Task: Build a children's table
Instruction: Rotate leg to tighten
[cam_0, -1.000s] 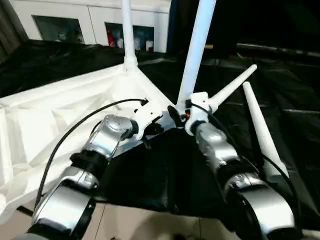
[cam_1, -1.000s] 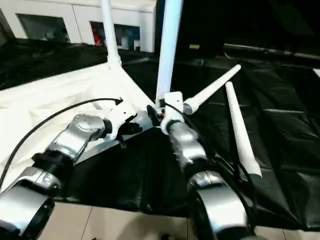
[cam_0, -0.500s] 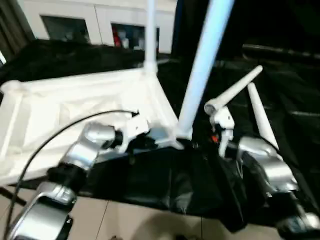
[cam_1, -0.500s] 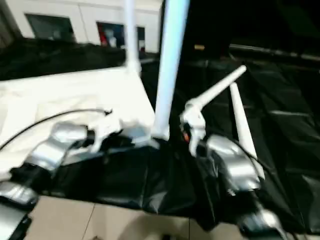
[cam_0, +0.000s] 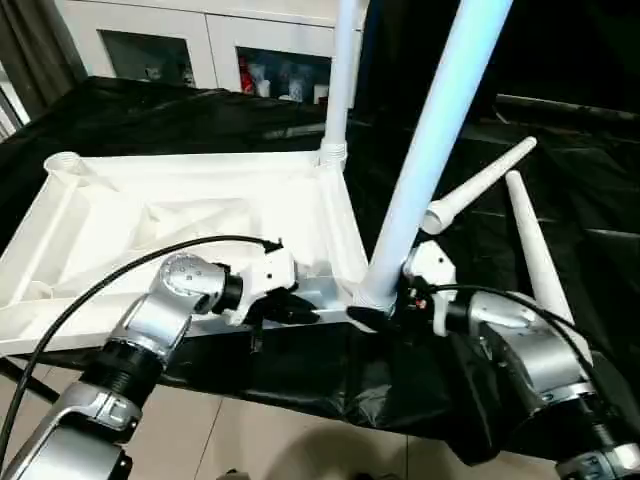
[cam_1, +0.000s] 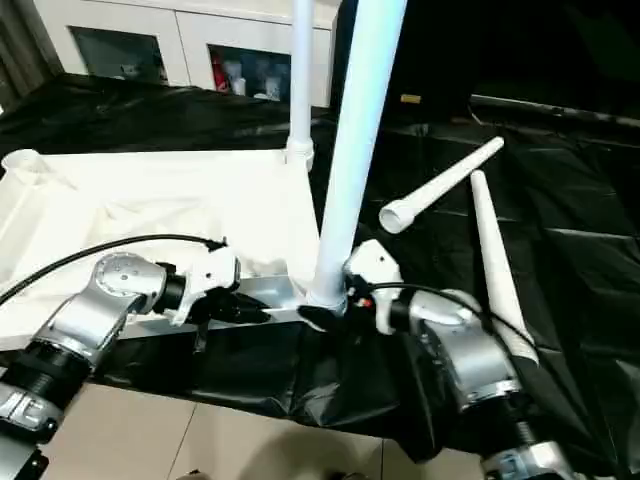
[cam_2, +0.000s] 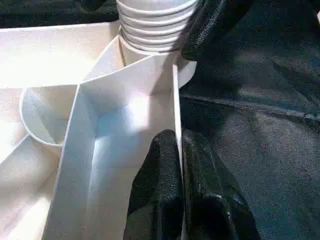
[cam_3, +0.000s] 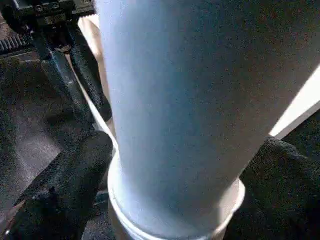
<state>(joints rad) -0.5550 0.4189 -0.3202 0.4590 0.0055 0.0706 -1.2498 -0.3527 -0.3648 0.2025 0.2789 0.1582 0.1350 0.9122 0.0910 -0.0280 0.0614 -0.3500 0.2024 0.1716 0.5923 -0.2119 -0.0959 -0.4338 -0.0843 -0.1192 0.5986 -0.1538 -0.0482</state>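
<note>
The children's table (cam_0: 190, 215) lies upside down on a black sheet (cam_0: 560, 200), its white rectangular top showing the ribbed underside and a raised rim all round. An open round socket (cam_0: 62, 162) sits at the far left corner. Two tapered white legs already stand upright in corner sockets: the far leg (cam_0: 342, 80) at the back corner, and the near leg (cam_0: 430, 160) at the corner closest to the robot, leaning a little to the right as it rises. Its threaded collar (cam_2: 155, 25) sits in the socket, though how far it is screwed in I can't quite tell. Two loose legs (cam_0: 530, 240) lie on the black sheet to the right, well apart from the top, their near ends spreading from each other.

The left hand (cam_0: 300, 310) is clenched on the top's near rim, one black finger on either side of the thin wall, just beside the near leg's socket. The right hand (cam_1: 335, 312) sits at the base of the near leg with its fingers (cam_3: 65, 185) spread wide on either side of the tube, released rather than gripping.

Behind, a white cabinet (cam_0: 230, 50) with glass doors holds small coloured items, too small to make out.
</note>
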